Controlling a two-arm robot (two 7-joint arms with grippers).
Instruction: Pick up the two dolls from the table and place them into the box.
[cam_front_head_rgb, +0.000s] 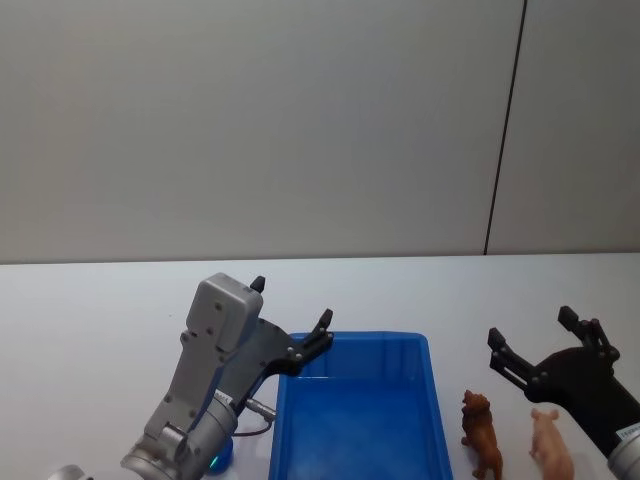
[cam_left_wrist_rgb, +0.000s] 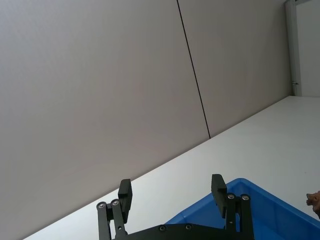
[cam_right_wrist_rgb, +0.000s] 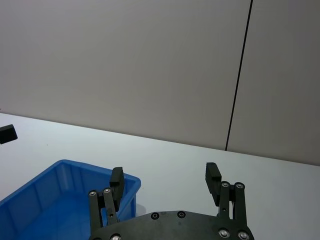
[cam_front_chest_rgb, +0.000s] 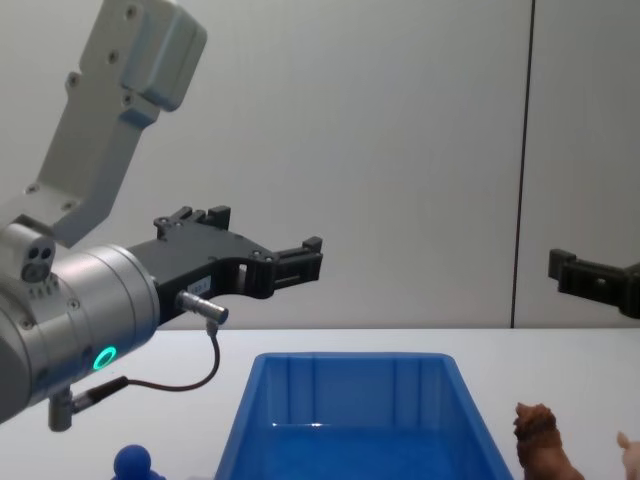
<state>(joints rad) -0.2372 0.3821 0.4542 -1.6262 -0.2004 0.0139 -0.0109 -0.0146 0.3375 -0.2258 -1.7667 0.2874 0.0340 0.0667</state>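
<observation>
Right claw (cam_front_head_rgb: 532, 338), spread empty, hangs nearest the brown shaggy toy animal (cam_front_head_rgb: 482, 432), standing below and left of it.

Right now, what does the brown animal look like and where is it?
The brown doll is a shaggy, plastic-looking four-legged animal. It stands upright on the table, just right of the blue box, with the pink doll apart on its other side. The open right gripper hovers nearby, not touching it.

We work in a bare lab: plain grey wall (cam_front_head_rgb: 250, 120) (one dark seam (cam_front_head_rgb: 505, 130)) behind a white table (cam_front_head_rgb: 100, 290).
</observation>
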